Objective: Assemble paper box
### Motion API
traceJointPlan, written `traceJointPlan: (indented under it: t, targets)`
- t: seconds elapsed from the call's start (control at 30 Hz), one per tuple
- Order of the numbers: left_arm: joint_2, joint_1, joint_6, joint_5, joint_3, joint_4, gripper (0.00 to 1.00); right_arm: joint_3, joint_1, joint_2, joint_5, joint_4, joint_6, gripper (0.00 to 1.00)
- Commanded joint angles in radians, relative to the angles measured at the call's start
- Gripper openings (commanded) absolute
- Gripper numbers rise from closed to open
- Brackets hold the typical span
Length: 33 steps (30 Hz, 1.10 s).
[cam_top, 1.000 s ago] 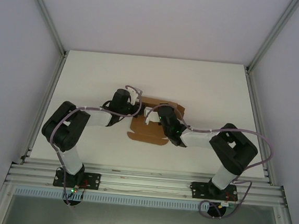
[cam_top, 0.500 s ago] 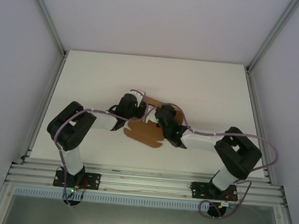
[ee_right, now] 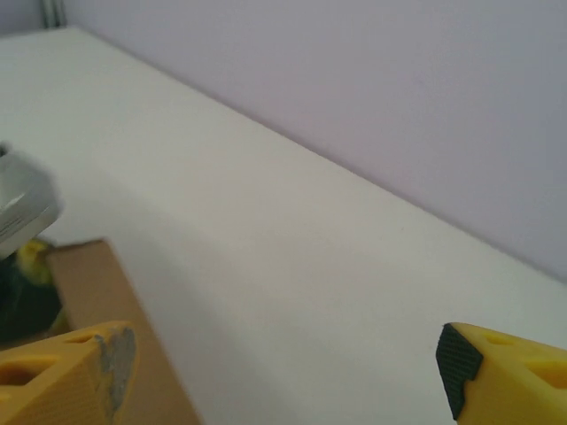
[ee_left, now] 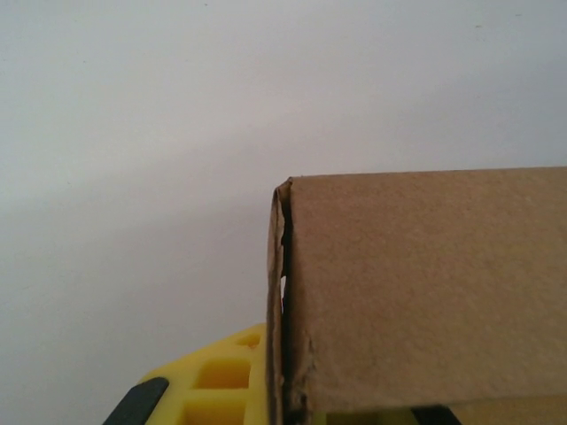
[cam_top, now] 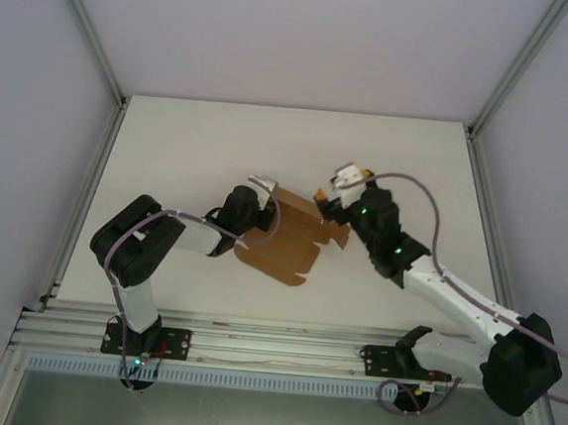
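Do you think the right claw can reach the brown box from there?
Probably yes: the right gripper is open close beside the paper box, with nothing between them. The left gripper clamps the other side.

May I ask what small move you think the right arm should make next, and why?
Probably bring the right gripper back onto a right-hand flap of the brown kraft cardboard box and close on it. Its jaws stand wide open with nothing between them, while the left gripper is shut on the box's left edge, steadying it, and the flaps lie spread out.
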Motion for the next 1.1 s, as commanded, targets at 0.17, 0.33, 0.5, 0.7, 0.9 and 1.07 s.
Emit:
traceJointPlan:
  t: [0.17,0.33,0.5,0.7,0.9,1.07]
  targets:
    - [-0.008,-0.025,-0.001,0.036,-0.048,0.049,0.0,0.336,-0.061,0.323,-0.388,-0.297,0.203,0.87]
    - [-0.011,-0.027,-0.009,0.04,-0.058,0.055,0.0,0.489,-0.065,0.509,-0.498,-0.415,0.118,0.81]
    - [-0.001,-0.027,-0.011,0.037,-0.052,0.052,0.0,0.622,-0.071,0.659,-0.566,-0.555,0.033,0.74]
    - [0.002,-0.027,-0.028,0.028,-0.058,0.074,0.0,0.653,-0.076,0.745,-0.587,-0.595,0.014,0.65]
    - [0.01,-0.025,-0.059,0.036,-0.044,0.078,0.06,0.6,-0.08,0.784,-0.621,-0.589,-0.01,0.55]
    - [0.025,-0.024,-0.075,-0.013,-0.026,0.076,0.14,0.577,-0.082,0.81,-0.629,-0.61,-0.048,0.51]
